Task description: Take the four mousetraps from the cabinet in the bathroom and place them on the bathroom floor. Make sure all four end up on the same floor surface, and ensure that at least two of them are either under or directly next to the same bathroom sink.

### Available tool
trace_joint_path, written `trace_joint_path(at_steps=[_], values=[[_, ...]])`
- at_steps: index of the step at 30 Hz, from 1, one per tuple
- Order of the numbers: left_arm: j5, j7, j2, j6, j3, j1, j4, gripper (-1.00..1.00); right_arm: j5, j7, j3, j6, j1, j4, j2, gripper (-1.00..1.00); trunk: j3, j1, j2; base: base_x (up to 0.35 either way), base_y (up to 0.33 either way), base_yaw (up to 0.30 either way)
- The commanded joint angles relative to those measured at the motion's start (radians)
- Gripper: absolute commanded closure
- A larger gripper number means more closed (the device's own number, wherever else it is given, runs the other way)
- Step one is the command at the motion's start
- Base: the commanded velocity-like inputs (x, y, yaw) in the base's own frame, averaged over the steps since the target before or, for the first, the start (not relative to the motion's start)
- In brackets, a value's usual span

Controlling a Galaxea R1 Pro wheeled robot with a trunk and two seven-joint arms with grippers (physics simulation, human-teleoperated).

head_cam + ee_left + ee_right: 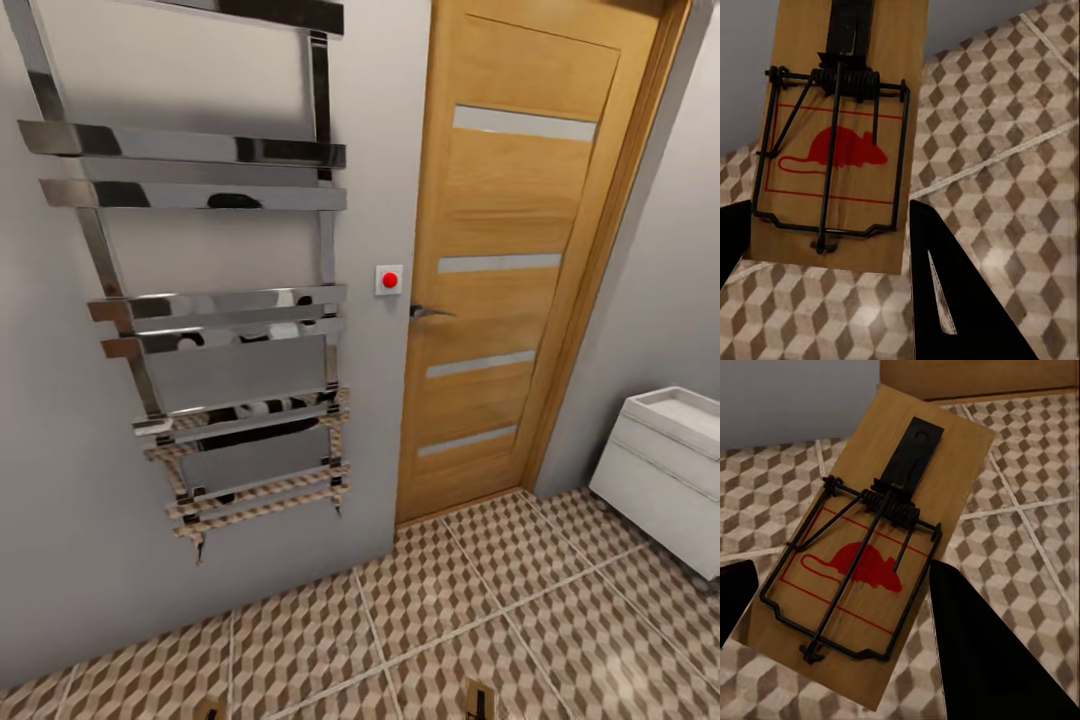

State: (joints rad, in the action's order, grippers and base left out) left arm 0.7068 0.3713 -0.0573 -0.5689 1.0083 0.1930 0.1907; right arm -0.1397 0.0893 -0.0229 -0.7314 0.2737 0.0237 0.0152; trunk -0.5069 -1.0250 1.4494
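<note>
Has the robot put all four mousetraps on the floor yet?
Not yet. No trap lies on the bathroom floor in these pictures. In hand: the left claw holds one mousetrap and the right claw holds another mousetrap, both above the tiles. Left to do: set these down by the sink. The other two traps aren't visible, so I can't tell about them.

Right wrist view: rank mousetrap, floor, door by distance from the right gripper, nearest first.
1. Mousetrap, between the right gripper's fingers.
2. Floor, tiled, beneath and beyond the trap.
3. Door, past the tiles, beside the grey wall.
</note>
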Motion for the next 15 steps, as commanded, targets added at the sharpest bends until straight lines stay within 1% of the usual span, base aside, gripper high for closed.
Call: trace_joint_path(at_steps=[1, 15], values=[[-0.001, 0.014, -0.001, 0.001, 0.009, 0.0, 0.003, 1.0, -0.006, 0.003, -0.002, -0.002, 0.001, -0.001, 0.0, 1.0, -0.001, 0.0, 0.001, 0.0, 0.0, -0.266], [-0.001, 0.014, 0.001, 0.0, 0.009, 0.0, 0.003, 1.0, -0.006, 0.003, -0.002, -0.002, 0.001, -0.001, 0.0, 1.0, -0.001, 0.0, 0.001, 0.0, 0.0, -0.262]])
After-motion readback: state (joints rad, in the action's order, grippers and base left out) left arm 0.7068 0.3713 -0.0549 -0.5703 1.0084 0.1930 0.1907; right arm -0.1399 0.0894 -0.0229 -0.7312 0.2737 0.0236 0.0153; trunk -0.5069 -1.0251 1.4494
